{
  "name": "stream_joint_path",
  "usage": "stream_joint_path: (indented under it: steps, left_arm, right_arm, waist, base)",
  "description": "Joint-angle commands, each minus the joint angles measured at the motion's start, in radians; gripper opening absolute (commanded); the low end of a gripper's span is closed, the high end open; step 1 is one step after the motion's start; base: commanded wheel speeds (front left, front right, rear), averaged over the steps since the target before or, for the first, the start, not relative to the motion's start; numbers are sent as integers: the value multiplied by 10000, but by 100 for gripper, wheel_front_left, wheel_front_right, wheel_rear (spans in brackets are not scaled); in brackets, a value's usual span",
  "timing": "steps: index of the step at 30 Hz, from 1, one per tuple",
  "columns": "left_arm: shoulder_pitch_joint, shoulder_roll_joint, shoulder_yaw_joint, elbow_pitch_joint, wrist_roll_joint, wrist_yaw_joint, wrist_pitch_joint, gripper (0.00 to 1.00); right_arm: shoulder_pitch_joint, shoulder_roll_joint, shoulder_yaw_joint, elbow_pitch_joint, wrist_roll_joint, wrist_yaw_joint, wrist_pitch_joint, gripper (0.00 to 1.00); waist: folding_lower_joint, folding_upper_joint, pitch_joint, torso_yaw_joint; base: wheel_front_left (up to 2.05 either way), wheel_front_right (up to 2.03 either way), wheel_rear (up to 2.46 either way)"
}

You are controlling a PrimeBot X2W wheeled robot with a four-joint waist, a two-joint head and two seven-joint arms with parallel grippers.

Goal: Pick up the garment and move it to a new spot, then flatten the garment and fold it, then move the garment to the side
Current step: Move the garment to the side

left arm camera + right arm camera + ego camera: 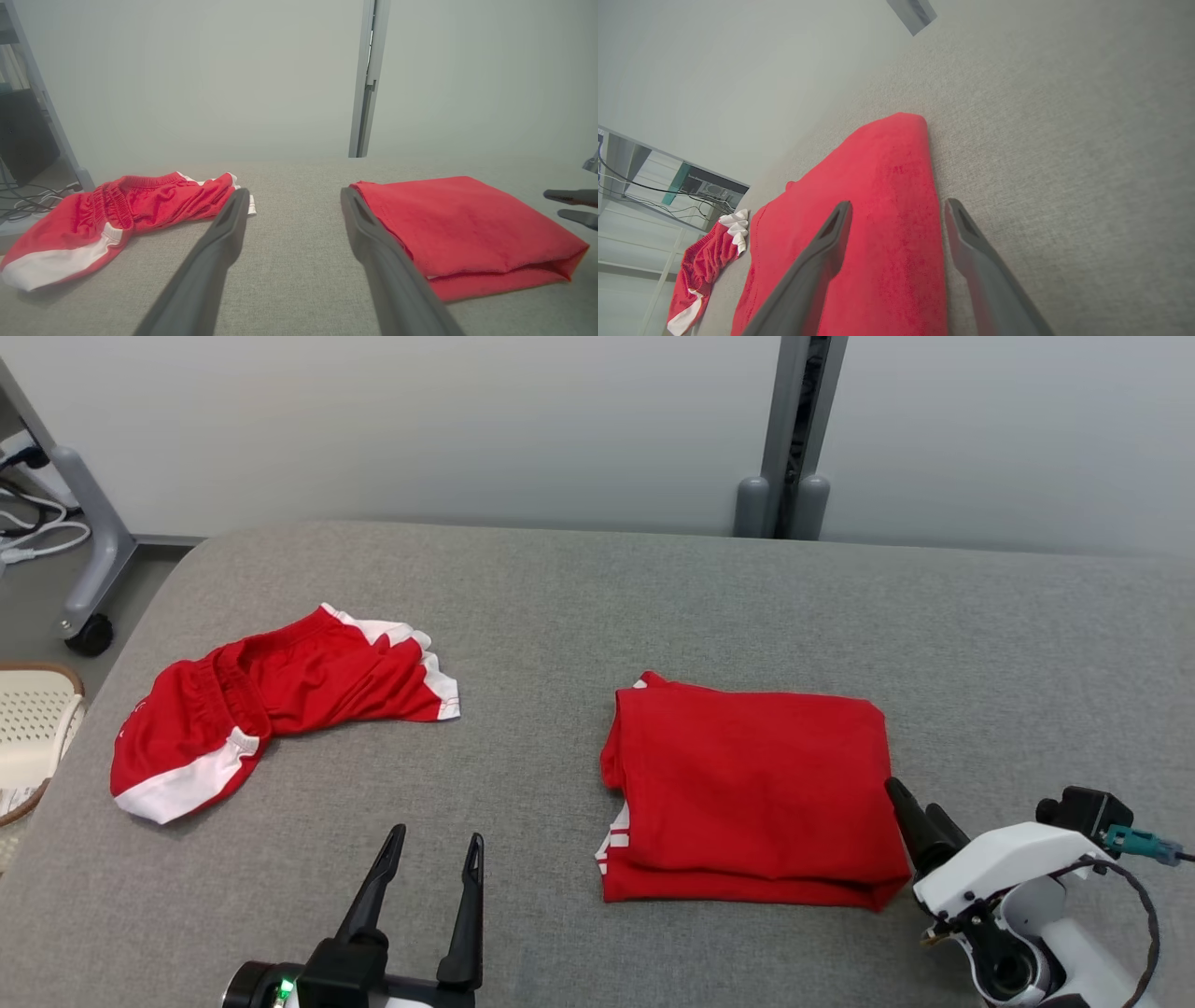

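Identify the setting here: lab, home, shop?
Probably a robotics lab or test room: a grey fabric-covered bench, a wheeled metal stand leg with loose cables, and bare partition panels joined by a metal post.

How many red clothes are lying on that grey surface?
2: a folded red garment right of centre, and crumpled red-and-white shorts at the left, near the surface's edge.

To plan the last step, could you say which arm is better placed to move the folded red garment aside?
Probably right: the right gripper stands open at the edge of the folded red garment; the left gripper hangs apart.
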Motion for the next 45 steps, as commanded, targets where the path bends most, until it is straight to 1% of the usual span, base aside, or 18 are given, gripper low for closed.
stream_joint_path:
  steps: [1, 3, 6, 10, 16, 17, 18, 19, 26, 31, 36, 43, 44, 45]
  left_arm:
    - [-164, 34, -10, -30, 50, -26, -47, 100]
    - [-250, 37, -66, -87, -139, -21, -47, 100]
    - [-406, 33, -199, -151, -176, -15, -47, 100]
    - [-564, 37, -292, -188, -209, 41, -47, 100]
    - [-781, 36, -357, -158, -137, 82, -47, 100]
    - [-822, 34, -362, -156, -128, 87, -47, 100]
    - [-846, 36, -364, -155, -115, 99, -47, 100]
    - [-842, 34, -386, -148, -109, 106, -47, 100]
    - [-778, 34, -363, -158, -53, 203, -47, 100]
    - [-825, 34, -314, -256, 53, 226, -47, 100]
    - [-928, 34, -249, -339, 147, 131, -47, 100]
    - [-1079, 34, -152, -343, 374, -10, -47, 100]
    - [-1079, 34, -152, -343, 374, -10, -47, 100]
    - [-1102, 37, -121, -343, 412, -20, -47, 100]
  right_arm:
    - [-98, -71, -19, 5, 185, 6, 92, 100]
    - [-280, -217, -63, 49, 809, 6, 307, 100]
    - [-490, -522, -34, 306, 1255, 6, 348, 100]
    - [-744, -648, 86, 671, 1875, 6, 820, 100]
    - [-785, -701, 502, 746, 2478, 5, 1458, 100]
    - [-785, -710, 593, 711, 2525, 5, 1497, 86]
    - [-781, -740, 658, 678, 2560, 3, 1475, 47]
    - [-770, -795, 800, 621, 2602, 5, 1395, 0]
    - [-845, -1175, 1251, 291, 2514, 6, 650, 0]
    - [-1009, -1423, 1713, 64, 2280, 6, 11, 0]
    - [-1151, -1518, 2178, -127, 2181, 6, -497, 0]
    - [-1291, -1529, 2897, -281, 2078, 6, -1170, 0]
    - [-1291, -1529, 2897, -281, 2078, 6, -1170, 0]
    - [-1336, -1520, 3035, -281, 2000, 6, -1276, 0]
  waist:
    - [0, 0, 152, 151]
    - [0, 0, 299, 288]
    - [0, 0, 509, 457]
    - [0, 0, 778, 611]
    - [0, 0, 970, 727]
    - [0, 0, 984, 742]
    - [0, 0, 994, 753]
    - [0, 0, 992, 767]
    - [0, 0, 939, 683]
    - [0, 0, 974, 331]
    - [0, 0, 1107, -362]
    - [0, 0, 1213, -1680]
    - [0, 0, 1213, -1680]
    - [0, 0, 1214, -1882]
  base:
    - [0, 0, 0]
    - [0, 0, 0]
    - [0, 0, 0]
    - [0, 0, 0]
    - [0, 0, 0]
    - [0, 0, 0]
    - [0, 0, 0]
    - [0, 0, 0]
    - [0, 0, 0]
    - [0, 0, 0]
    - [0, 0, 0]
    - [0, 0, 0]
    - [0, 0, 0]
    - [0, 0, 0]
